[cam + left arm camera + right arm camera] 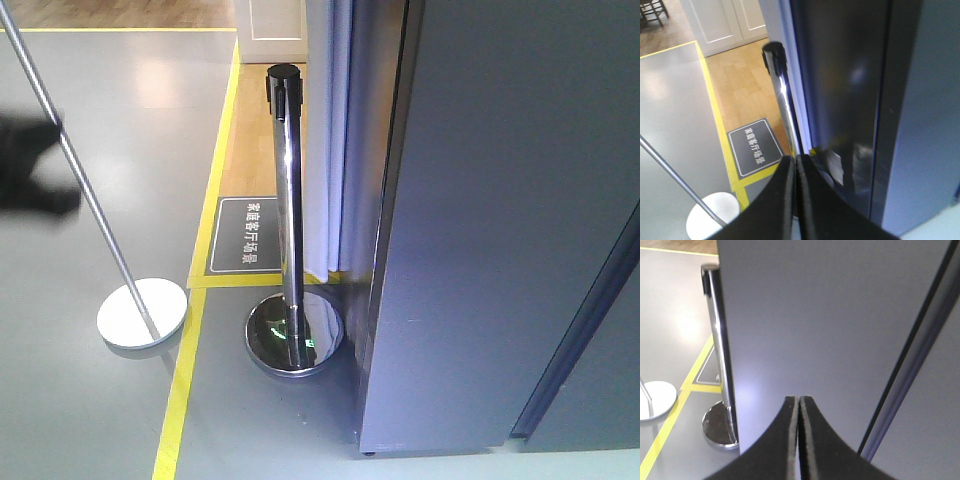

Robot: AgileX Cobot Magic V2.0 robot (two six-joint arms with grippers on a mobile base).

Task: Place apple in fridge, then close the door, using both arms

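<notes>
A dark grey fridge (500, 220) fills the right of the front view, standing on a grey floor (90, 400) marked with yellow tape (180, 390). Its door (830, 325) looks shut, with no white lining visible in any view, so the task appears at or near its end. The apple is not visible; it may be inside, but that cannot be confirmed. The left claw (795, 170) has its jaws pressed together, empty, aimed past the fridge's left edge. The right claw (799, 412) is likewise closed on nothing, facing the door's flat front. A chrome post (290, 200) stands just beside the fridge, and a white-based stand (142, 312) leans farther left.
</notes>
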